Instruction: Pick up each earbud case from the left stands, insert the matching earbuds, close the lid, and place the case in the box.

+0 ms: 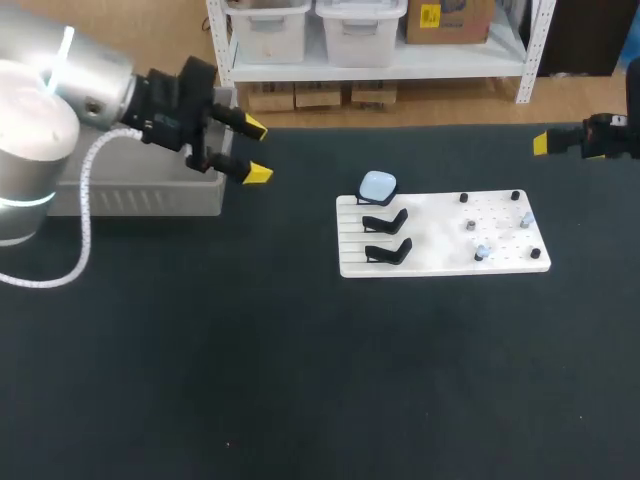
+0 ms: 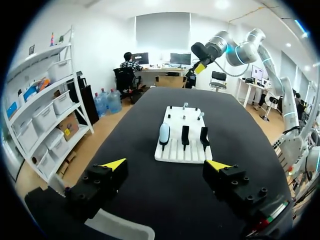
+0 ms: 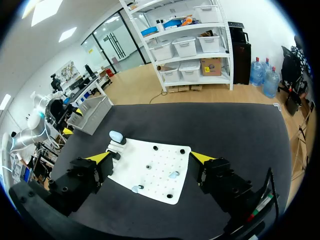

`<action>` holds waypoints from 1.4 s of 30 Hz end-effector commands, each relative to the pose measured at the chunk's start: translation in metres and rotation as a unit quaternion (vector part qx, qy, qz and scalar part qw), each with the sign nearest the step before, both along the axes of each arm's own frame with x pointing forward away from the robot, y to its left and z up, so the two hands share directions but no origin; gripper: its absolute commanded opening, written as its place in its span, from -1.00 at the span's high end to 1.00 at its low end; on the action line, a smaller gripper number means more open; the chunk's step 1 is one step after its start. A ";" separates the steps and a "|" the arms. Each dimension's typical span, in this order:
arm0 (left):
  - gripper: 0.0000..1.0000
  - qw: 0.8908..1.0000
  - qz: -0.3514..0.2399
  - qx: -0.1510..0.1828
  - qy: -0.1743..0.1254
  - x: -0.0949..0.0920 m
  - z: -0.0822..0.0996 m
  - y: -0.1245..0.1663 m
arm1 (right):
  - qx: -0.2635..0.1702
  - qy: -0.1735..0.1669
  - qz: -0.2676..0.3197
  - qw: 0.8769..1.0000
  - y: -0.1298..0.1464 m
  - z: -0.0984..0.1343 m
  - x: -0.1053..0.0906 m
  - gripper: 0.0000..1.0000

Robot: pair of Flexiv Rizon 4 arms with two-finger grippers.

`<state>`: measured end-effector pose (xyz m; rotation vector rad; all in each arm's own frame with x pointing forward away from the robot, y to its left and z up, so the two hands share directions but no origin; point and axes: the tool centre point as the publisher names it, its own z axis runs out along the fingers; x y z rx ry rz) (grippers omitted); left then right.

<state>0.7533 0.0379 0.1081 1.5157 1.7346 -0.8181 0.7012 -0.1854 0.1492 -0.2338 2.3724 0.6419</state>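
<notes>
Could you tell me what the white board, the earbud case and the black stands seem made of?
The white board looks like matte plastic or painted sheet: flat, even white, with holes. The earbud case seems smooth plastic: pale blue, rounded, slight sheen. The black stands look like matte plastic, dull and unreflective; too small to be sure.

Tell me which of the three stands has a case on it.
The far end stand, away from the robot: it carries the pale blue case. The middle stand and near stand are bare black.
</notes>
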 end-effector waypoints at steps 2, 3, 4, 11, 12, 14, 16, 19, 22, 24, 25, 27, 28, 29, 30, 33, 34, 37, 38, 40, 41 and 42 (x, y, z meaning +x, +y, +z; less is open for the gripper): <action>-1.00 1.000 0.001 -0.010 0.002 0.000 -0.012 -0.013 | 0.000 0.000 0.000 1.000 0.000 0.000 0.000 -1.00; -1.00 1.000 0.002 -0.010 0.003 -0.003 -0.013 -0.014 | 0.000 0.000 0.000 1.000 0.000 0.000 0.000 -1.00; -1.00 1.000 0.004 -0.013 0.004 -0.006 -0.015 -0.016 | 0.000 0.000 0.000 1.000 0.000 0.000 0.000 -1.00; -1.00 1.000 0.009 -0.019 0.008 -0.015 -0.023 -0.026 | 0.000 0.000 0.000 1.000 0.000 0.000 0.000 -1.00; -1.00 1.000 0.009 -0.019 0.008 -0.015 -0.023 -0.028 | 0.000 0.000 0.000 1.000 0.000 0.000 0.000 -1.00; -1.00 1.000 0.007 -0.020 0.007 -0.014 -0.023 -0.032 | 0.000 0.000 0.000 1.000 0.000 0.000 0.000 -1.00; -1.00 1.000 0.006 -0.022 0.006 -0.014 -0.024 -0.037 | 0.000 0.000 0.000 1.000 0.000 0.000 0.000 -1.00; -1.00 1.000 0.003 -0.023 0.008 -0.012 -0.026 -0.043 | 0.000 0.000 0.000 1.000 0.000 0.000 0.000 -1.00; -1.00 1.000 -0.009 -0.019 0.009 -0.013 -0.029 -0.048 | 0.000 0.000 0.000 1.000 0.000 0.000 0.000 -1.00; -1.00 1.000 -0.013 -0.019 0.012 -0.012 -0.032 -0.050 | 0.000 0.000 0.000 1.000 0.000 0.000 0.000 -1.00; -1.00 1.000 -0.014 -0.021 0.013 -0.012 -0.033 -0.051 | 0.000 0.000 0.000 1.000 0.000 0.000 0.000 -1.00; -1.00 0.999 -0.014 -0.025 0.015 -0.011 -0.035 -0.054 | 0.000 0.000 0.000 1.000 0.000 0.000 0.000 -1.00; -1.00 0.999 -0.012 -0.028 0.014 -0.010 -0.036 -0.055 | 0.000 0.000 0.000 1.000 0.000 0.000 0.000 -1.00; -1.00 0.999 -0.010 -0.030 0.014 -0.010 -0.037 -0.057 | 0.000 0.000 0.000 1.000 0.000 0.000 0.000 -1.00; -1.00 0.999 -0.010 -0.032 0.016 -0.010 -0.039 -0.059 | 0.000 0.000 0.000 1.000 0.000 0.000 0.000 -1.00; -1.00 0.999 -0.017 -0.038 0.021 -0.011 -0.042 -0.067 | 0.000 0.000 0.000 1.000 0.000 0.000 0.000 -1.00; -1.00 0.999 -0.019 -0.039 0.022 -0.011 -0.044 -0.069 | 0.000 0.000 0.000 1.000 0.000 0.000 0.000 -1.00; -1.00 0.998 -0.024 -0.044 0.025 -0.012 -0.047 -0.074 | 0.000 0.000 0.000 1.000 0.000 0.000 0.000 -1.00; -1.00 0.998 -0.027 -0.044 0.025 -0.011 -0.048 -0.076 | 0.000 0.000 0.000 1.000 0.000 0.000 0.000 -1.00; -0.98 0.998 -0.029 -0.045 0.026 -0.011 -0.048 -0.079 | 0.000 0.000 0.000 1.000 0.000 0.000 0.000 -1.00; -0.97 0.998 -0.030 -0.044 0.025 -0.010 -0.049 -0.080 | 0.000 0.000 0.000 1.000 0.000 0.000 0.000 -1.00; -0.97 0.998 -0.032 -0.044 0.025 -0.010 -0.049 -0.081 | 0.000 0.000 0.000 1.000 0.000 0.000 0.000 -1.00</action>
